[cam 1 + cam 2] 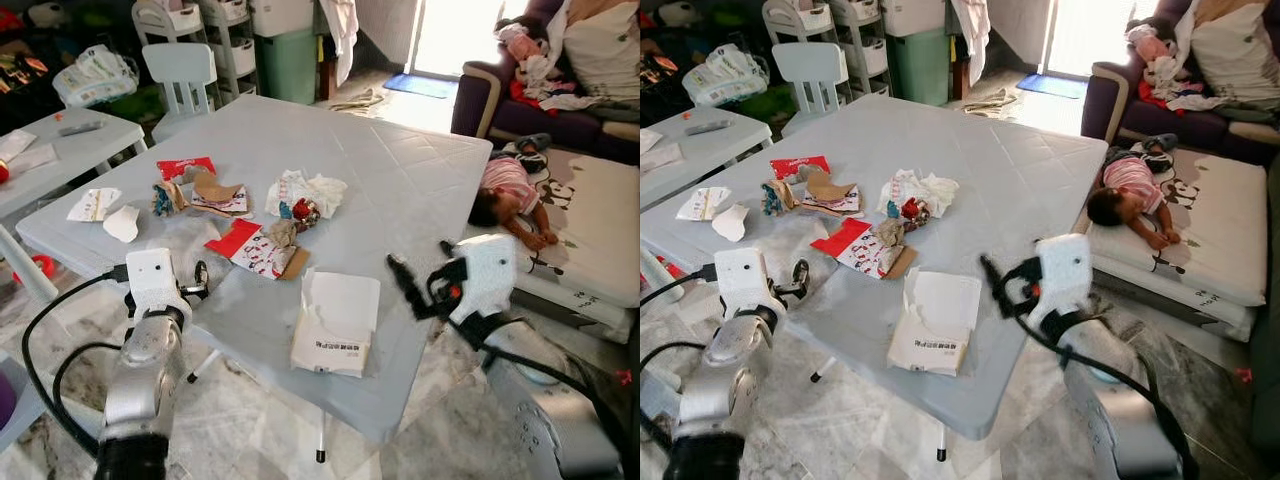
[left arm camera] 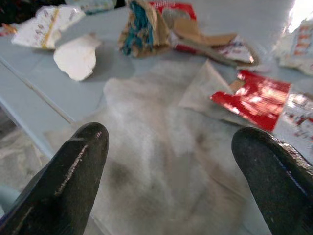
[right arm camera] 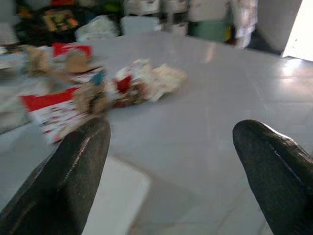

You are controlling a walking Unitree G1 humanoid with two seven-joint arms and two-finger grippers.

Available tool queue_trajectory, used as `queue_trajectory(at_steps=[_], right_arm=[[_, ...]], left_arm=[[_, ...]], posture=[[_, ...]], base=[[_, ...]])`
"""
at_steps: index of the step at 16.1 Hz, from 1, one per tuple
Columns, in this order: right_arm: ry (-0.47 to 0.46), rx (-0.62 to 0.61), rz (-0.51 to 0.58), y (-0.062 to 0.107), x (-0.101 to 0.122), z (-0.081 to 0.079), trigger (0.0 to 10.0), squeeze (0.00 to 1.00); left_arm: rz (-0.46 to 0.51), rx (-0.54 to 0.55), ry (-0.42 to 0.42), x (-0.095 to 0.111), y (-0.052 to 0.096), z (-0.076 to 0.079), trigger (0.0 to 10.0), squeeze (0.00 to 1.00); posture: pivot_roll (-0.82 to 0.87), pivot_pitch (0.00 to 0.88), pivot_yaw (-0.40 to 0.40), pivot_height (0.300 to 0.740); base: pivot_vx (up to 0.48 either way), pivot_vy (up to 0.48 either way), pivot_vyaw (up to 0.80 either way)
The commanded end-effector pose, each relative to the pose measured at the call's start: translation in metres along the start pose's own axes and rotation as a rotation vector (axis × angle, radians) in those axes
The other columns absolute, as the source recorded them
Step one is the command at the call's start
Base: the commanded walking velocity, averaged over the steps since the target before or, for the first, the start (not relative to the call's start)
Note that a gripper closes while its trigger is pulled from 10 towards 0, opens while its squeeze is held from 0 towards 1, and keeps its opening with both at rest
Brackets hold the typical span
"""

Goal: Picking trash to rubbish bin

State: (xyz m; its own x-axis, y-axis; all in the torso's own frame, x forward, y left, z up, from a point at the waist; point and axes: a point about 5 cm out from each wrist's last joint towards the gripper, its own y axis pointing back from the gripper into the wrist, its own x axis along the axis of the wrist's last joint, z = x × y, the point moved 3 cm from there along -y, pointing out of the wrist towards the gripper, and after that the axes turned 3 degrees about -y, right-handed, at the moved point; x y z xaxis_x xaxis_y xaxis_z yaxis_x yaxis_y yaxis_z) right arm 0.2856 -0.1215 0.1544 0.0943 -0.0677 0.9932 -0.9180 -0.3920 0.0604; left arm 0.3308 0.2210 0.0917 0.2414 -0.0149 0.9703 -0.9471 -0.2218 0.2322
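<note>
Grey table point(image 1: 400, 180) littered with trash point(image 1: 255, 245); left hand point(image 2: 168, 161), right hand point(image 3: 171, 161) both released, empty.

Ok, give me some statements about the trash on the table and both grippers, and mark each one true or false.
1. The left gripper holds a red wrapper. False: its fingers are open over a clear plastic sheet.
2. The right gripper is open and empty. True.
3. A white paper bag lies flat near the front edge of the table. True.
4. The crumpled white paper is on the floor. False: it lies on the table.
</note>
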Motion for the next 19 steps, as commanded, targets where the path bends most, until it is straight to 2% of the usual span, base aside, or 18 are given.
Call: queue_trajectory(at_steps=[1, 2, 3, 5, 9, 10, 11, 19], right_arm=[[-0.013, 0.044, 0.004, 0.002, 0.004, -0.008, 10.0, 0.0], [-0.065, 0.154, -0.042, 0.007, -0.001, -0.023, 10.0, 0.0], [-0.061, 0.188, -0.06, 0.01, -0.002, -0.027, 10.0, 0.0], [-0.051, 0.199, -0.067, 0.013, -0.003, -0.028, 10.0, 0.0], [-0.043, 0.196, -0.066, 0.014, -0.002, -0.027, 10.0, 0.0], [-0.039, 0.202, -0.072, 0.015, -0.001, -0.027, 10.0, 0.0], [-0.036, 0.204, -0.072, 0.015, 0.0, -0.026, 10.0, 0.0], [-0.034, 0.221, -0.089, 0.015, 0.001, -0.027, 10.0, 0.0]], left_arm=[[-0.014, -0.004, 0.005, -0.001, -0.004, -0.001, 10.0, 0.0], [-0.047, -0.024, 0.012, -0.006, -0.012, -0.001, 10.0, 0.0], [-0.053, -0.019, 0.024, -0.006, -0.015, -0.002, 10.0, 0.0], [-0.084, -0.056, 0.038, -0.011, -0.02, 0.004, 10.0, 0.0], [-0.086, -0.074, 0.057, -0.011, -0.023, 0.008, 10.0, 0.0], [-0.108, -0.1, 0.065, -0.016, -0.024, 0.014, 1.1, 0.0], [-0.113, -0.11, 0.067, -0.02, -0.023, 0.016, 0.0, 0.0], [-0.117, -0.119, 0.084, -0.028, -0.024, 0.018, 0.0, 0.0]], posture=[[-0.02, 0.008, -0.017, 0.74], [-0.03, 0.01, -0.02, 0.74], [-0.04, 0.011, -0.02, 0.74], [-0.05, 0.01, -0.022, 0.74], [-0.06, 0.005, -0.026, 0.74], [-0.06, 0.003, -0.027, 0.74], [-0.06, 0.0, -0.03, 0.74], [-0.06, 0.0, -0.041, 0.74]], base=[[0.0, 0.0, 0.0], [0.0, 0.0, 0.0], [0.0, 0.0, 0.0], [0.0, 0.0, 0.0], [0.0, 0.0, 0.0], [0.0, 0.0, 0.0], [0.0, 0.0, 0.0], [0.0, 0.0, 0.0]])
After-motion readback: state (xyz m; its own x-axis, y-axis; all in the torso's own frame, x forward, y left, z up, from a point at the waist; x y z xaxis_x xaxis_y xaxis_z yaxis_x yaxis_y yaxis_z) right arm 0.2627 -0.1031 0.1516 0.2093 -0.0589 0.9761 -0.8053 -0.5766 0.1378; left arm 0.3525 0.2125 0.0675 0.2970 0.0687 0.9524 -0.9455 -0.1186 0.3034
